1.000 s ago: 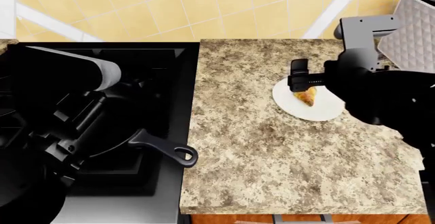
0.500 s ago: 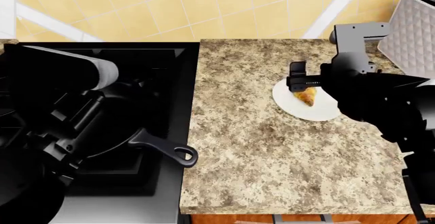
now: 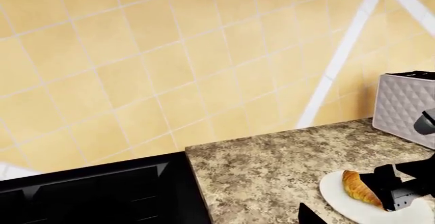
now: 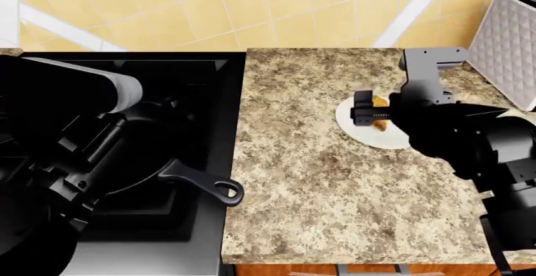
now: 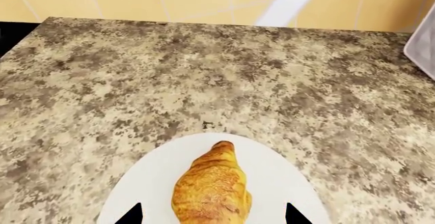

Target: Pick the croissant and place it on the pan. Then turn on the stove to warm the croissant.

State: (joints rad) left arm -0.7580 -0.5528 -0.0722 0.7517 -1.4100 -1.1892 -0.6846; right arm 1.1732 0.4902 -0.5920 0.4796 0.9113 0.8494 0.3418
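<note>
The small golden-brown, ridged croissant [image 5: 213, 191] lies on the round white plate [image 5: 272, 170] on the speckled granite counter [image 4: 335, 182], at about three o'clock in the head view. The right gripper [image 5: 213, 215] is spread wide, one black fingertip [image 5: 130, 215] on each side of the pastry, gripping nothing. To grasp well, I would lower it squarely and close gently across the middle (flaky things crush). The left gripper is in sight at the left. The round black cast-iron pan [image 4: 180, 175] waits at eight o'clock.

Croissant [image 4: 380, 111] on plate [image 4: 373, 135], right of stove [image 4: 180, 94]
</note>
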